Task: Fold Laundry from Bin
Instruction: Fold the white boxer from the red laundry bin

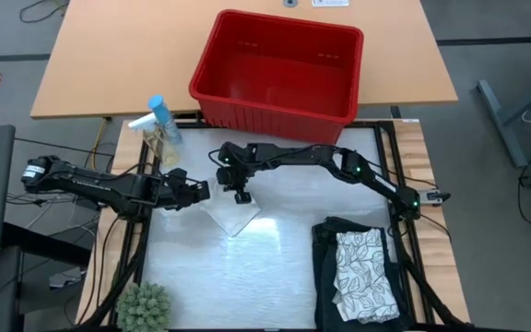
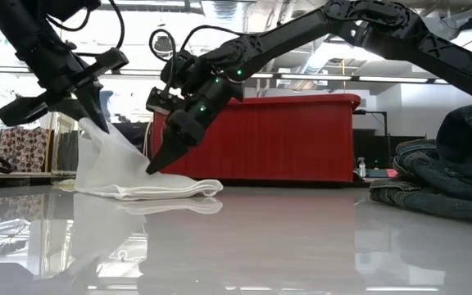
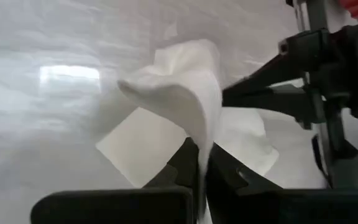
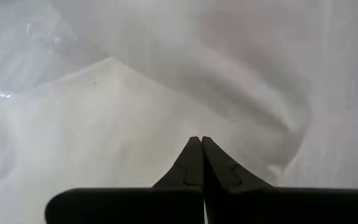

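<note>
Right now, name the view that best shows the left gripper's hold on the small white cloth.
Left wrist view: the left gripper is shut on the white cloth. The low view shows a corner lifted; the high view shows it small; the right wrist view shows only cloth.

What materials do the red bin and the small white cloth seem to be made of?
The red bin looks like moulded plastic with a smooth, slightly glossy finish: rigid walls, thick rim. The small white cloth seems thin, matte woven fabric: it drapes and creases softly.

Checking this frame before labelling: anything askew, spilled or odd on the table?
Nothing stands out. The red bin sits upright and empty, the dark garment and leaf-patterned cloth lie stacked, and the left end effector lifts a corner of the white cloth.
</note>
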Tool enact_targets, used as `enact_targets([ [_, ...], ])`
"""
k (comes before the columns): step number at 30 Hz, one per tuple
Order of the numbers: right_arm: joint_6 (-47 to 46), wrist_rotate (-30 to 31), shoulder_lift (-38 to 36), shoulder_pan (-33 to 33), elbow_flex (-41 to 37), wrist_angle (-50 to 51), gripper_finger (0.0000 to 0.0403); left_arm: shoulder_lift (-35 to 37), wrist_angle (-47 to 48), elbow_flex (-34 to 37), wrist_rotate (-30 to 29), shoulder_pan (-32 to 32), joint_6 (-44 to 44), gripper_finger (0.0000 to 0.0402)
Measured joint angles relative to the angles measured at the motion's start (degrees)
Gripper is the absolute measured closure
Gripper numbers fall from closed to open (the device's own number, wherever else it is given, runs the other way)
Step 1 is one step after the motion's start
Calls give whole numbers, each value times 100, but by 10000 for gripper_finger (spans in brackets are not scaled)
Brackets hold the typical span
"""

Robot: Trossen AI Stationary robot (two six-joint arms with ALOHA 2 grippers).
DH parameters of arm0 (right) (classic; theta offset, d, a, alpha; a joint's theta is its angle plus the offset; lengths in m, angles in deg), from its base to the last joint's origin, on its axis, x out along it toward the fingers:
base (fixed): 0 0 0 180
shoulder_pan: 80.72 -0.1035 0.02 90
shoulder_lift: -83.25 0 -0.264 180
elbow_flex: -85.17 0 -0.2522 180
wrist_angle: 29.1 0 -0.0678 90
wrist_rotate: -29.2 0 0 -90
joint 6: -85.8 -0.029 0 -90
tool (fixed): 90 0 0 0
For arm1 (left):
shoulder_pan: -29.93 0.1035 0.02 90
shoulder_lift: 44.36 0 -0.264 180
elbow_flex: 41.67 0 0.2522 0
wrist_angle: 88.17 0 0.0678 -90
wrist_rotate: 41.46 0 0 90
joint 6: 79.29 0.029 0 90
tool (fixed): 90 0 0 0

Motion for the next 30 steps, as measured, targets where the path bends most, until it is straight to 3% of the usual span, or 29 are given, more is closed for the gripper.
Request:
enact_targets([
  [7, -21, 2, -76, 22, 0, 351, 388, 48, -320, 0, -21, 81, 211, 401],
  [13, 92, 17, -64, 137, 0, -49, 388, 87, -1015, 2, 103, 80, 378, 401],
  [30, -51, 31, -64, 403, 0, -492, 388, 116, -566, 2, 219, 108, 331, 401],
])
